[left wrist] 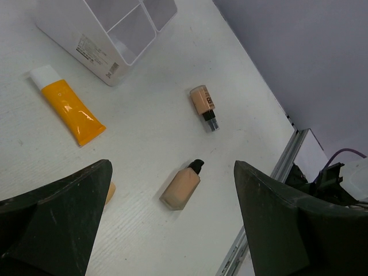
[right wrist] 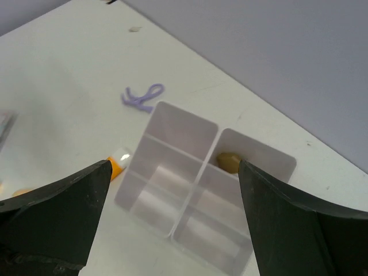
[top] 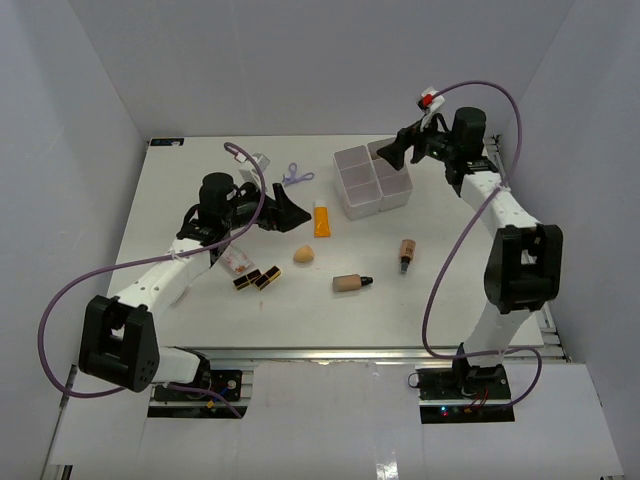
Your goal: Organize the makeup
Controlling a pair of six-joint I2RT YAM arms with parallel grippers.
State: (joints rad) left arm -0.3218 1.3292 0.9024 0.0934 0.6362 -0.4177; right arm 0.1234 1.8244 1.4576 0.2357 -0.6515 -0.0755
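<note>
The makeup lies spread over the white table. An orange white-capped tube [top: 321, 218] [left wrist: 68, 105] lies beside the white six-compartment box [top: 352, 203] [right wrist: 150, 144]. Two beige dark-capped bottles [top: 352, 282] [top: 406, 253] lie on their sides, also in the left wrist view [left wrist: 182, 185] [left wrist: 204, 106]. A peach sponge [top: 303, 255], black-gold lipsticks [top: 257, 279], a clear pinkish item [top: 237, 262] and a lilac clip [top: 294, 176] [right wrist: 142, 96] lie apart. My left gripper [top: 290, 212] [left wrist: 172, 169] hangs open above the table, empty. My right gripper [top: 390, 152] [right wrist: 173, 167] is open over the box; a small tan item [right wrist: 229, 161] sits in one far compartment.
White walls close the table in at the back and both sides. A metal rail [top: 380, 352] runs along the near edge by the arm bases. Another small clear object [top: 262, 160] lies near the back left, behind the left arm's cable.
</note>
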